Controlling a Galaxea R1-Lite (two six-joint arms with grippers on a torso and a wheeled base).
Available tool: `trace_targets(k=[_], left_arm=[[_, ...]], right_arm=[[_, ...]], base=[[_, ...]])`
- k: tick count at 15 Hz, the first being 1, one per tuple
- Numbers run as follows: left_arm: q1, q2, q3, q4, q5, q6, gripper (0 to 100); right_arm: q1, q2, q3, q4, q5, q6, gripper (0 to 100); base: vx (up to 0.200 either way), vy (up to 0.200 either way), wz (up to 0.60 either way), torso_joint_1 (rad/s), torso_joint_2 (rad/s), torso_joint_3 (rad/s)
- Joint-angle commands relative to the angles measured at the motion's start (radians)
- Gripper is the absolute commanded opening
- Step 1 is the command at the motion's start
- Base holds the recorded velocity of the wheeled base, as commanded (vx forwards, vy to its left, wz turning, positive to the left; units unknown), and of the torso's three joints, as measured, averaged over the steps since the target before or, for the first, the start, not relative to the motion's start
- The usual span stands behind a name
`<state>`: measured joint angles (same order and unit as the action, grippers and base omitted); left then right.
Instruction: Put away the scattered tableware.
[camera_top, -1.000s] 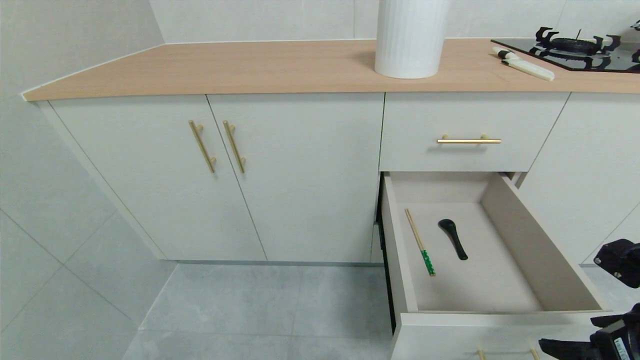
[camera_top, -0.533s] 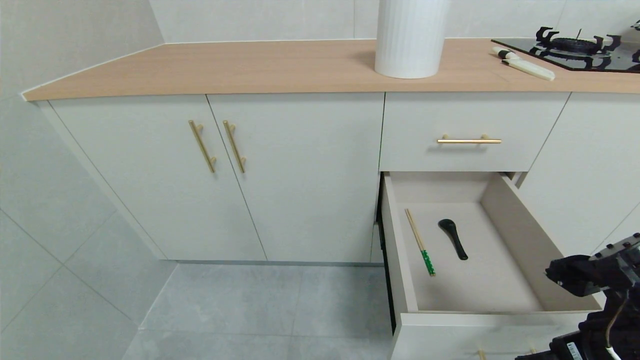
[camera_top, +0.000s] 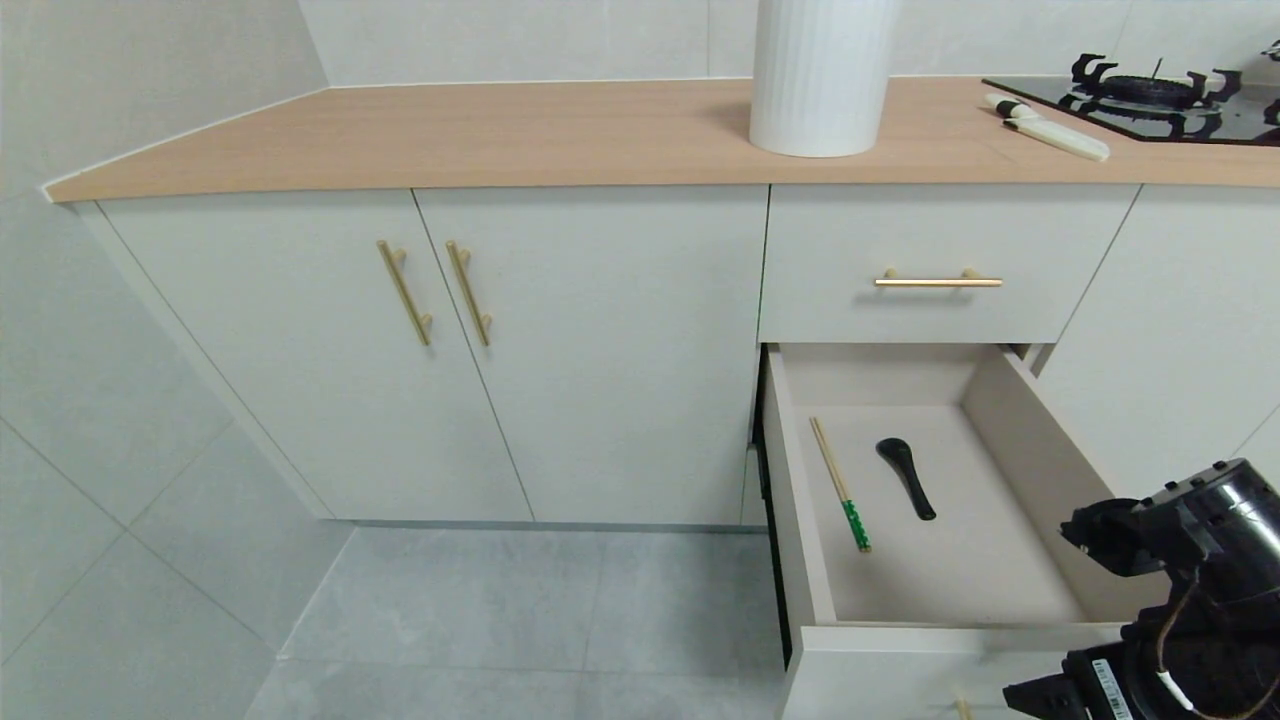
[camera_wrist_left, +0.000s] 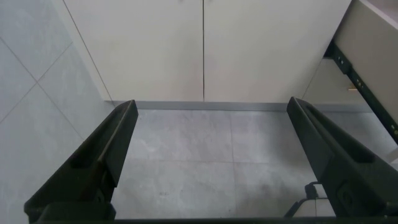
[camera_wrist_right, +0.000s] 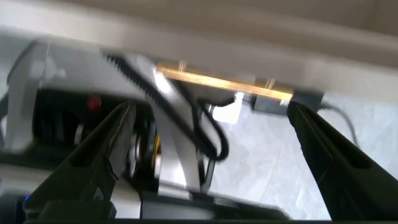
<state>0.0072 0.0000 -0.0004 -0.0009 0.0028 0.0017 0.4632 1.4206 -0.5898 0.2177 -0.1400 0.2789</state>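
The lower drawer (camera_top: 1040, 480) is pulled out. On its floor lie a pair of wooden chopsticks with green ends (camera_top: 840, 487) and a black spoon (camera_top: 907, 478), side by side and apart. A white-handled knife (camera_top: 1047, 127) rests on the wooden counter beside the hob. My right arm (camera_top: 1180, 540) hangs at the drawer's front right corner. My right gripper (camera_wrist_right: 210, 109) is open with nothing between its fingers and faces the drawer's gold handle (camera_wrist_right: 224, 84). My left gripper (camera_wrist_left: 211, 104) is open and empty, low over the floor in front of the cabinet doors (camera_wrist_left: 204, 50).
A tall white ribbed vessel (camera_top: 820, 75) stands on the counter (camera_top: 450, 135) above the drawers. A black gas hob (camera_top: 1150, 95) sits at the far right. The upper drawer (camera_top: 938, 260) and both cabinet doors (camera_top: 440, 350) are closed. Grey floor tiles (camera_top: 450, 620) lie open on the left.
My right arm has come in from the right edge, leftward to the drawer's front right corner. The chopsticks, spoon and knife have not moved.
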Motion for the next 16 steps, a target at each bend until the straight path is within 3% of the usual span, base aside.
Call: trace_targets(k=[1,10,14,16], left_arm=[[0.0,0.002,0.0,-0.001,0.0,0.0,100],[0.0,0.002,-0.001,-0.001,0.0,0.0,100],[0.0,0.002,0.0,-0.001,0.0,0.0,100],[0.0,0.002,0.0,-0.001,0.0,0.0,100]], right_arm=[[0.0,0.027,0.013,-0.024,-0.009,0.0,100],[0.0,0.086,0.047,-0.239,-0.102,0.082,100],[-0.024,0.133,0.044,-0.299,-0.127,0.082,100],[-0.049,0.17,0.039,-0.393,-0.127,0.074,100]], base=[[0.0,0.0,0.0,0.0,0.0,0.0],[0.0,0.0,0.0,0.0,0.0,0.0],[0.0,0.0,0.0,0.0,0.0,0.0],[0.0,0.0,0.0,0.0,0.0,0.0]])
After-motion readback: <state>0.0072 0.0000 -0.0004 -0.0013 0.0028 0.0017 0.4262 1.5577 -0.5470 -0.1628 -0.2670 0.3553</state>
